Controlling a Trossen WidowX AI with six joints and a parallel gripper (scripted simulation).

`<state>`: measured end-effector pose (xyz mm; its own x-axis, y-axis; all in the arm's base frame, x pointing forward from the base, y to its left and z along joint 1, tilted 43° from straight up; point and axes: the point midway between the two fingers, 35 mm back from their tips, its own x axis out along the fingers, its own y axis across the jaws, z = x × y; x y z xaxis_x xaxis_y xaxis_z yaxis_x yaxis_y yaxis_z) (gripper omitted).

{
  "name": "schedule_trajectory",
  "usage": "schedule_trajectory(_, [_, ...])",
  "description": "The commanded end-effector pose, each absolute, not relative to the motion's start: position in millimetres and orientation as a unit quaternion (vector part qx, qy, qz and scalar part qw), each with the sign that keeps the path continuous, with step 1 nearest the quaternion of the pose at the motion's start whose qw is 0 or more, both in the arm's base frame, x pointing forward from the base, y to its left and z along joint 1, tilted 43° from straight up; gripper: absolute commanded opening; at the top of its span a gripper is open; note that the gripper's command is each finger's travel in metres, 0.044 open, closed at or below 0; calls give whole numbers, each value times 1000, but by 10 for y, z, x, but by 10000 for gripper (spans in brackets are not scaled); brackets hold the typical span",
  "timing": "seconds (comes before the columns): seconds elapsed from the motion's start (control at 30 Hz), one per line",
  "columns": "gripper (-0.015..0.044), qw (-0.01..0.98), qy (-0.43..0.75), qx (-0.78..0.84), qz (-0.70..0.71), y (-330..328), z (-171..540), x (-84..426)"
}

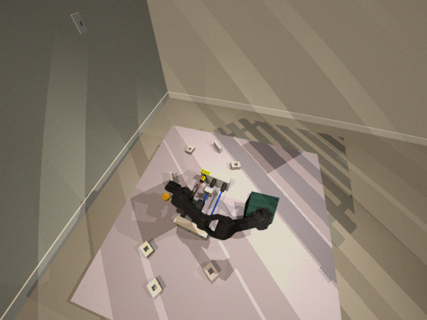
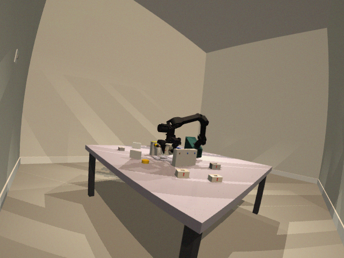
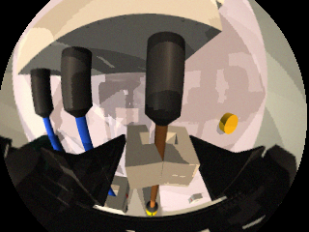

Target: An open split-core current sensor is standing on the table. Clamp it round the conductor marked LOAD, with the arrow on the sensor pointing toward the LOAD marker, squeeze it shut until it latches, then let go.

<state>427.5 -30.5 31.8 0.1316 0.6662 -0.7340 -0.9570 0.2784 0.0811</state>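
The cream split-core sensor (image 3: 182, 169) sits around the brown conductor (image 3: 161, 131) (image 1: 197, 189) in the wrist view. The conductor enters its window and comes out beyond it. A thin seam shows between its two halves; whether it is latched cannot be told. Its arrow is not visible. My gripper (image 3: 156, 138) (image 2: 167, 151) is open around the sensor, one fingertip close to each side; contact is unclear. A yellow marker (image 1: 205, 172) stands at the conductor's far end; its lettering is unreadable. In the top view the arm hides the sensor.
A cream terminal block (image 1: 190, 227) (image 2: 184, 157) with black sleeves stands near the gripper. Blue conductors (image 1: 217, 203) (image 3: 82, 130) run alongside, one through another sensor (image 1: 208, 190) (image 3: 117, 198). A yellow disc (image 1: 165, 197) (image 3: 229, 124), a green box (image 1: 263, 201) and several small square blocks are around.
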Motion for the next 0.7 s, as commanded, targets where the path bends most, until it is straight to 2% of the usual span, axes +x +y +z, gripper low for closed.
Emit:
schedule_trajectory(0.0, [361, 722, 343, -212, 562, -310, 324, 4277])
schedule_trajectory(0.57, [247, 722, 343, -212, 562, -310, 324, 4277])
schedule_trajectory(0.67, [169, 722, 343, -212, 562, -310, 324, 4277])
